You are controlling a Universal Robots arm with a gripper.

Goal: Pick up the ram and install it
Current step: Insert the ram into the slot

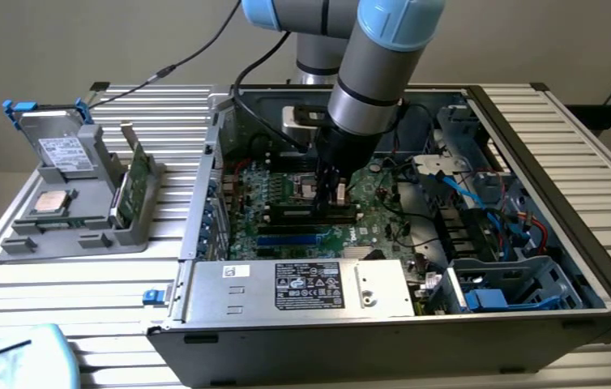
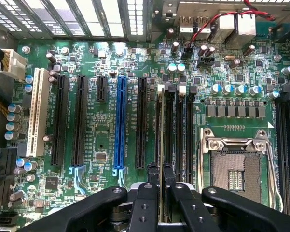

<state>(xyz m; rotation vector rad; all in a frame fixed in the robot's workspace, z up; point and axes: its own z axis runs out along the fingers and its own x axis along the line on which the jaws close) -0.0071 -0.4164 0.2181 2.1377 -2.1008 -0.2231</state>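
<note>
My gripper (image 1: pixel 333 193) reaches down into the open computer case (image 1: pixel 211 162), over the black memory slots (image 1: pixel 311 213) of the green motherboard (image 2: pixel 101 140). In the wrist view its two black fingers (image 2: pixel 151 186) are shut on the ram (image 2: pixel 160 130). The ram shows edge-on as a thin, long stick. It lies along the memory slot (image 2: pixel 169 125) closest to the expansion slots. Whether it is seated in that slot I cannot tell.
An empty silver processor socket (image 2: pixel 236 169) lies beside the memory slots, and a blue expansion slot (image 2: pixel 119 125) and several black ones lie on the other side. A power supply (image 1: pixel 295 284) fills the case's front. At the exterior view's left, a grey holder (image 1: pixel 68 235) carries a green card (image 1: pixel 133 182), a processor chip (image 1: pixel 52 203) and a drive (image 1: pixel 62 150).
</note>
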